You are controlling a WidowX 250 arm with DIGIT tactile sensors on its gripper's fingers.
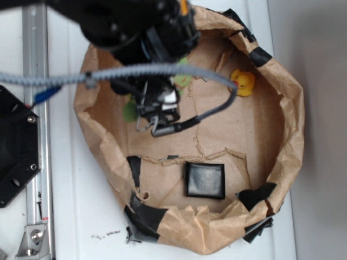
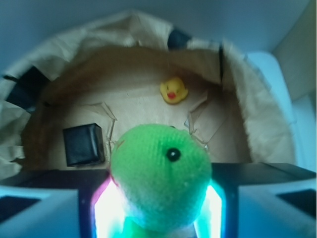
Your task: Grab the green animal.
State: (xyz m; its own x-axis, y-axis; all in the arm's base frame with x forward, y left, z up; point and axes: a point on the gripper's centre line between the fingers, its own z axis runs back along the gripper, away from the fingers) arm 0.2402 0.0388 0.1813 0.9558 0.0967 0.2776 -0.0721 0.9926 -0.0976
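Black gripper (image 2: 161, 208) clenched on fuzzy lime-green plush animal (image 2: 161, 176), head filling the gap between lit pads in wrist view. Small yellow rubber duck (image 2: 174, 90) at 12 o'clock from it, black square block (image 2: 83, 144) at 10 o'clock, both apart, inside brown paper-walled ring (image 1: 287, 97).

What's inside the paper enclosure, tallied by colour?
Green: 1, the green animal, between the gripper fingers
Yellow: 1, the rubber duck
Black: 1, the black block
Total: 3 loose objects inside the paper wall
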